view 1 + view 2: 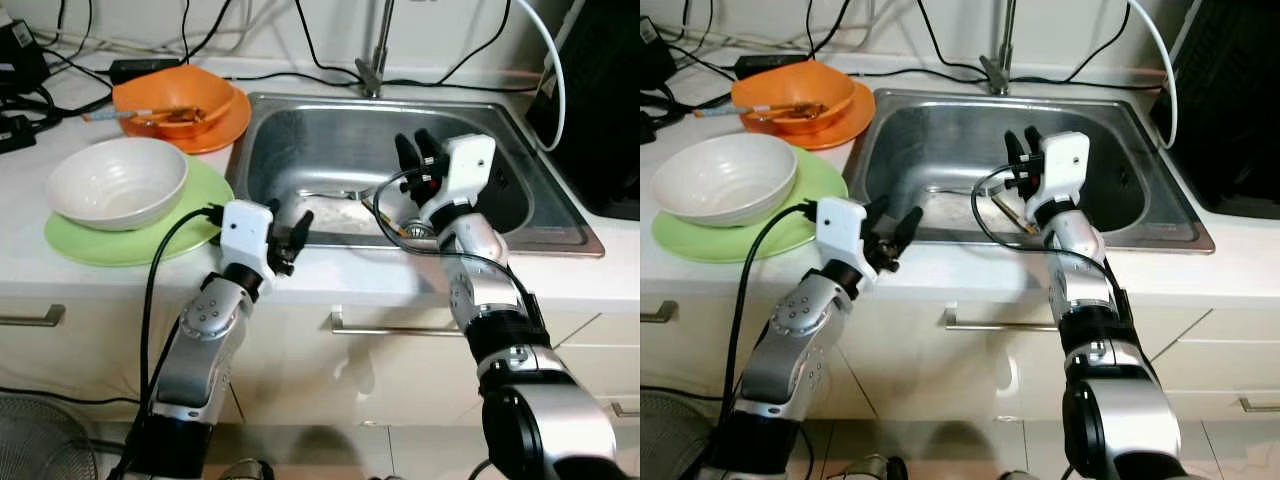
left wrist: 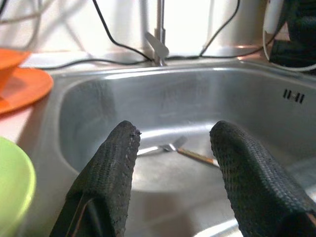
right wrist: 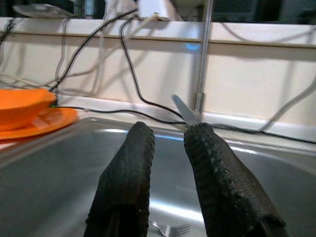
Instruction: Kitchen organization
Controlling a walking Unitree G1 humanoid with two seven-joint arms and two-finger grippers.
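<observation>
A steel sink (image 1: 330, 130) is set into the white counter. A fork (image 2: 170, 146) with a metal handle lies on the sink floor, also seen as fork (image 1: 1002, 208). My left gripper (image 1: 290, 222) rests at the sink's front left rim, open and empty, pointing across the basin. My right gripper (image 1: 415, 150) hangs above the middle of the basin, over the fork, open by a narrow gap with nothing between its fingers (image 3: 133, 163). A white bowl (image 1: 115, 180) sits on a green plate (image 1: 200, 190) left of the sink. Behind it an orange bowl (image 1: 175, 95) stands on an orange plate (image 1: 235, 120).
The faucet (image 1: 378, 50) rises behind the sink. Black cables (image 1: 60, 60) trail along the back wall and counter. A black appliance (image 1: 600, 100) stands at the right. Utensils (image 1: 160, 117) lie in the orange bowl. Drawers with metal handles (image 1: 390, 328) run under the counter.
</observation>
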